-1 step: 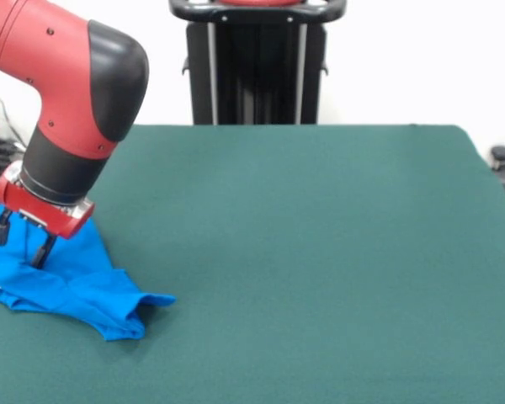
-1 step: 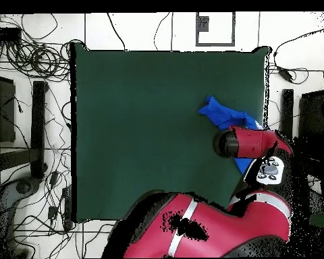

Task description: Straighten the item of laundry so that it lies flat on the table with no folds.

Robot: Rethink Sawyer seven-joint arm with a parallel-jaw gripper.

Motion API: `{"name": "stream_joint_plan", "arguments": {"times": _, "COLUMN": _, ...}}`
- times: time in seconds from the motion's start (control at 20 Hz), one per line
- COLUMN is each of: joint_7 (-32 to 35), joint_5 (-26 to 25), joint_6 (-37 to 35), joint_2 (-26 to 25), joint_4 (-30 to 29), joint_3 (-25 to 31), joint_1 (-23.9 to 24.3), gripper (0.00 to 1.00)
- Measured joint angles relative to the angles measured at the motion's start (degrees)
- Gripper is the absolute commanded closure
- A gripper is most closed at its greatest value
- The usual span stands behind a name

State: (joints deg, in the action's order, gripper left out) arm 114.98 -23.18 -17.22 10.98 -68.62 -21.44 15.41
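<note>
Front view: the small bright blue cotton T-shirt [image 1: 71, 286] lies crumpled at the edge of the large dark green felt-topped table [image 1: 303, 252], running off the picture's side.
Gripper: the red and black arm's gripper [image 1: 21, 240] is down on the shirt; its 2 black fingers [image 1: 42, 251] stand apart, tips pressed into the cloth.
Handling: light, limp, likely to drag and bunch on felt, not fragile.
Hold: probably best at the free pointed corner [image 1: 156, 300] or a hem edge.
Hidden: the print is barely visible; in the overhead view the arm covers much of the shirt [image 2: 222, 113].
</note>
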Motion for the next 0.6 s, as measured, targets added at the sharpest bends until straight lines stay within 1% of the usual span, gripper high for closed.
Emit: {"name": "stream_joint_plan", "arguments": {"times": 0.6, "joint_7": 0.0, "joint_5": 0.0, "joint_6": 0.18, "joint_2": -0.04, "joint_4": 0.18, "joint_3": 0.07, "joint_1": 0.73, "gripper": 0.0}}
